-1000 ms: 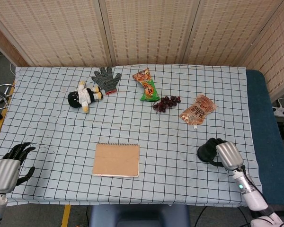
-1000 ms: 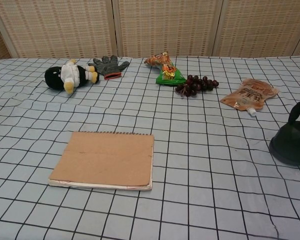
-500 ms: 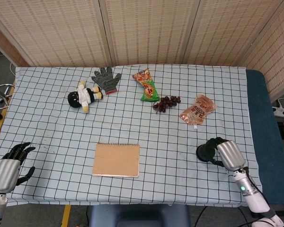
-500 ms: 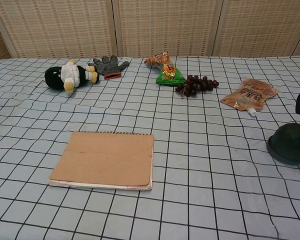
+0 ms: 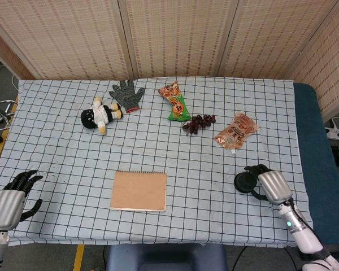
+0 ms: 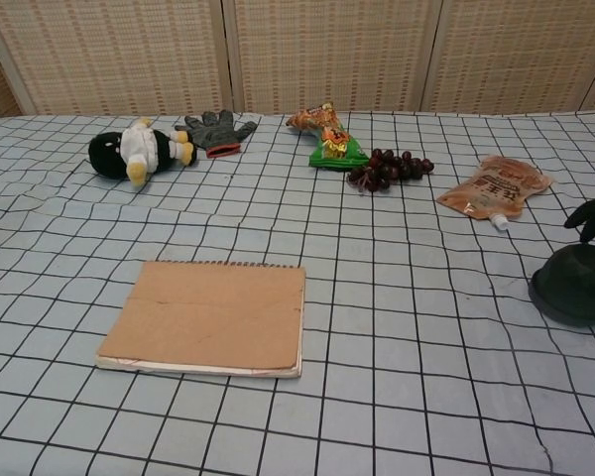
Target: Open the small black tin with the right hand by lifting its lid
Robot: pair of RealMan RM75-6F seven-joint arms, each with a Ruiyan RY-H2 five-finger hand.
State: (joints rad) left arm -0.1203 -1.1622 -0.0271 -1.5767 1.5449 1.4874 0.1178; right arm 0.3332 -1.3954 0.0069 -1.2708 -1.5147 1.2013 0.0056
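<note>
The small black tin (image 5: 245,182) sits on the checked cloth at the near right, also seen as a round dark shape at the right edge of the chest view (image 6: 575,286). My right hand (image 5: 270,186) is just to the right of it, dark fingers (image 6: 593,213) open around the tin with a gap between them and it. Nothing shows in that hand. The tin's far side is partly hidden by the hand in the head view. My left hand (image 5: 9,202) lies at the near left table edge, fingers spread, holding nothing.
A brown notebook (image 5: 139,191) lies in the near middle. Further back are a plush toy (image 5: 100,116), a grey glove (image 5: 127,95), a snack packet (image 5: 175,101), dark grapes (image 5: 198,123) and an orange pouch (image 5: 235,131). The table's right edge (image 5: 298,169) runs close behind the right hand.
The right hand's fingers, which lay curled over the tin, have opened away from it and drawn back a little. The tin now shows more and sits slightly further left. The left hand is still.
</note>
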